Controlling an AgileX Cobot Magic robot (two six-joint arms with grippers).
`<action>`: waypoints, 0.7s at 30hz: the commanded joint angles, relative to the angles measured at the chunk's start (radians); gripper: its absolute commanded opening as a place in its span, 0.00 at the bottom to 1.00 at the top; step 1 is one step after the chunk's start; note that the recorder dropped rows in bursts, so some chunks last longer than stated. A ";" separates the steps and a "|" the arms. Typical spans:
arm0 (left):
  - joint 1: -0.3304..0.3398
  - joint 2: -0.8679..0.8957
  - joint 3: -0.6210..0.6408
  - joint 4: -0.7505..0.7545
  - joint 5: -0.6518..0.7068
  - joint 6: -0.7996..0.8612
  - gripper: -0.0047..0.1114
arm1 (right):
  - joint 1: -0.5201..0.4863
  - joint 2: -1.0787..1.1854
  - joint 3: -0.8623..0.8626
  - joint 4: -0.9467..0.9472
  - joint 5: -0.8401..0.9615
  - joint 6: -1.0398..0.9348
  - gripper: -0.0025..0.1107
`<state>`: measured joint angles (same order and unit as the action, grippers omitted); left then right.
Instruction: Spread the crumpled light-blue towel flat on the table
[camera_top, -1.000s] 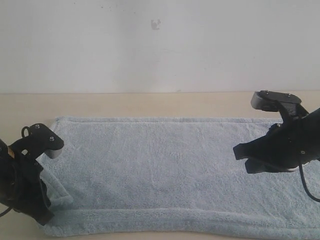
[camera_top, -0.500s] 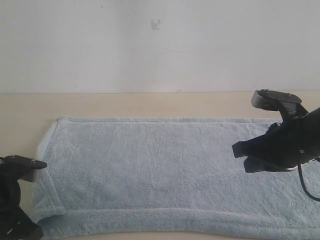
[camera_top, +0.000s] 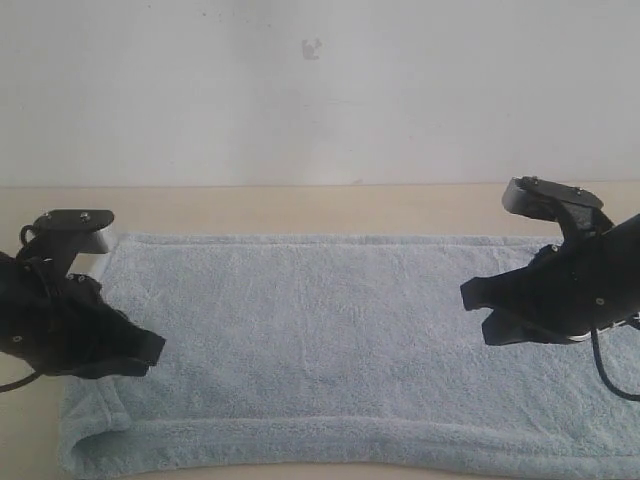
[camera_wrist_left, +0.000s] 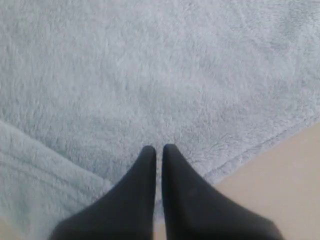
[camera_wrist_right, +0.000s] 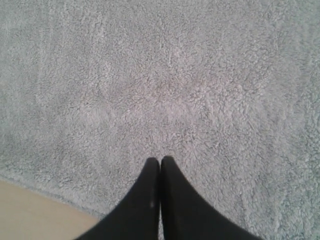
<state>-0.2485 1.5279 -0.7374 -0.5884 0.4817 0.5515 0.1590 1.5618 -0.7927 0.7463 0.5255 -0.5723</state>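
I see the towel (camera_top: 330, 340) spread out along the table (camera_top: 300, 205), with a fold at its near left corner; my left tool (camera_wrist_left: 159, 148) is pinched together, empty, by the towel's edge; my right tool (camera_wrist_right: 160, 160) is likewise closed tight, gripping nothing, over the towel's right end.

1. Pale-blue fluffy terry towel (camera_top: 330, 340) lies spread on wide beige smooth bench (camera_top: 300, 205); bare bench strip behind it.
2. Black left pincer (camera_top: 152, 350) over towel's L end.
3. Black right pincer (camera_top: 472, 300) over towel's R part, well apart from L one.
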 joint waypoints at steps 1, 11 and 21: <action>-0.005 0.076 0.005 -0.100 -0.055 0.283 0.07 | 0.000 -0.012 0.002 0.004 0.021 -0.005 0.02; -0.005 0.223 0.003 -0.081 -0.144 0.283 0.07 | 0.000 0.023 0.002 -0.087 0.001 -0.023 0.02; -0.005 0.162 0.003 0.323 -0.023 -0.056 0.07 | 0.000 0.157 0.002 -0.087 -0.027 -0.046 0.02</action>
<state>-0.2485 1.7195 -0.7374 -0.4650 0.4124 0.6659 0.1590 1.6957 -0.7927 0.6664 0.5045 -0.6052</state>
